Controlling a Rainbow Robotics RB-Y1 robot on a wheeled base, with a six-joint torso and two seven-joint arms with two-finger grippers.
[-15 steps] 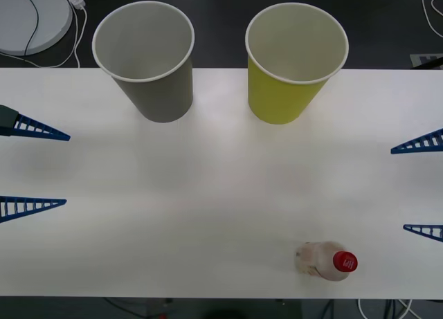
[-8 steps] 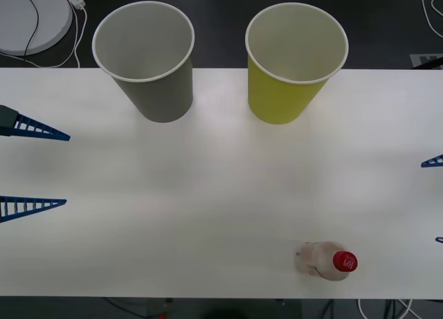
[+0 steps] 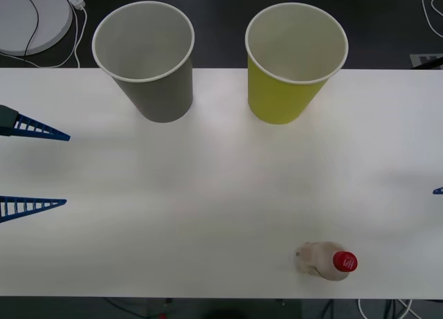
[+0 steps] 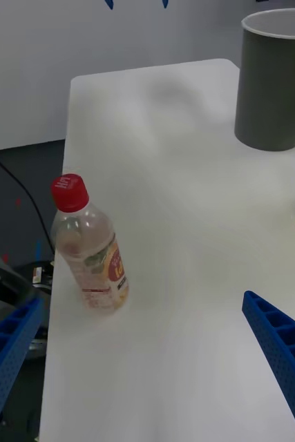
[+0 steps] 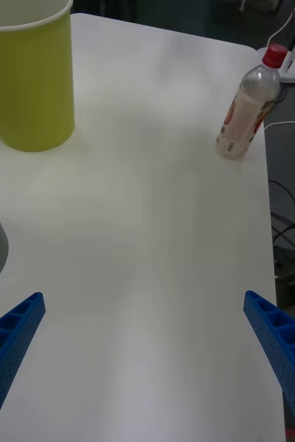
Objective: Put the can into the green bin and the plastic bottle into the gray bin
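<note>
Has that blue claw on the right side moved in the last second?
Yes. The right gripper, open, has pulled back toward the table's right edge and nearer the plastic bottle; just one fingertip remains in the front view.

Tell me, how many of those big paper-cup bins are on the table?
2. The gray bin stands at the table's far edge on the robot's left; the green bin stands beside it at the far edge on the right, apart from it. Both are upright.

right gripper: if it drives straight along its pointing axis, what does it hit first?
Probably the plastic bottle: it stands upright just ahead of the open right gripper, nearer one finger than centred, so a miss is possible. The gray bin sits farther off.
</note>
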